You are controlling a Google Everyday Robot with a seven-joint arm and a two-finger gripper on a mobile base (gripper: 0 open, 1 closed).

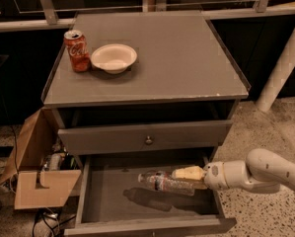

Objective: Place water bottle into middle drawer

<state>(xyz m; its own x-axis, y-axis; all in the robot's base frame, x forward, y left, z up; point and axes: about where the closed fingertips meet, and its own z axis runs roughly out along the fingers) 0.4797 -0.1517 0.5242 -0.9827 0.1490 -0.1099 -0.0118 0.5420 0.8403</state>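
The water bottle [163,181] is clear with a red-and-white label and lies on its side in the air over the open middle drawer [107,209], casting a shadow on the drawer floor. My gripper [189,177] reaches in from the right on a white arm and is shut on the water bottle's right end, with cream fingers [188,172] above it. The drawer is pulled out below the cabinet top.
A grey drawer front with a round knob [148,140] sits above the open drawer. On the cabinet top stand a red Coca-Cola can [76,50] and a white bowl [113,58]. A cardboard box [36,169] stands left of the cabinet. A white post [285,63] rises at right.
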